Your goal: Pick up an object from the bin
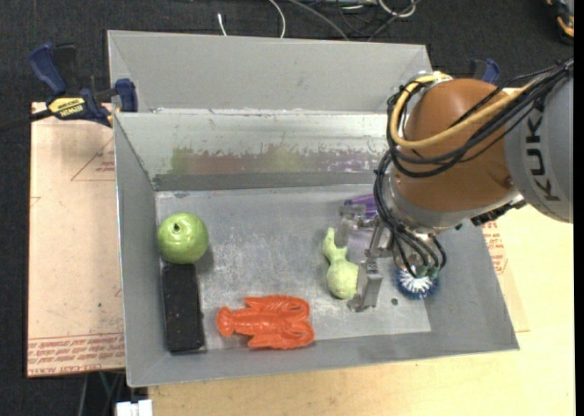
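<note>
The arm (540, 163) reaches in across the right rim of the bin (274, 77). Its orange-covered wrist (452, 145), looped with cables (398, 166), hangs above the bin's right half. Below the wrist the gripper (367, 286) points down, low over the bin's floor, right of centre and toward the near wall.

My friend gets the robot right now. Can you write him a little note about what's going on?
Pincer: down in the right part of the bin, close beside a pale green gourd toy; no thing seen in its grip.
Things: blue-and-white round thing just right of the pincer; green apple and black block at left; orange lobster front middle.
Done: nothing picked.
Left: grip one thing, lift it out.
</note>
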Controlling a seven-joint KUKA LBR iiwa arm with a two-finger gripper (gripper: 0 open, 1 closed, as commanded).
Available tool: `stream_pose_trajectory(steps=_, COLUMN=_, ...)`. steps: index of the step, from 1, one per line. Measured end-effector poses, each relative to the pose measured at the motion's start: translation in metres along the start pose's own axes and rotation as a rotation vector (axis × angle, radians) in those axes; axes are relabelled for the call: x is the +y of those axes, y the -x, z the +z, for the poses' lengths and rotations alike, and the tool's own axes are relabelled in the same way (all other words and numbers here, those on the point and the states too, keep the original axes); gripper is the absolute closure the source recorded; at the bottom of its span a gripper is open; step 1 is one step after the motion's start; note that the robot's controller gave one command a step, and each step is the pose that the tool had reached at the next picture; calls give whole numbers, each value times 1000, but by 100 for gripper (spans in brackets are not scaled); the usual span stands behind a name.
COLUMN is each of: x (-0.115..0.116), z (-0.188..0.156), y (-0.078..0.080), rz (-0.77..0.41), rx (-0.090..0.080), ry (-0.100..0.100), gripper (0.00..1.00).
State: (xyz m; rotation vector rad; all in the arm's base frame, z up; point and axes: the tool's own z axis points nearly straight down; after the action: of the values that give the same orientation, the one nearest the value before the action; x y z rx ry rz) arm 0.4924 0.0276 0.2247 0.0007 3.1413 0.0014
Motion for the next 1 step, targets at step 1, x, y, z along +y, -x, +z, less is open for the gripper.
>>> stream_pose_trajectory(steps=1, x=96, z=126, y=10, rz=-104, rx=-4, ry=2, gripper=0)
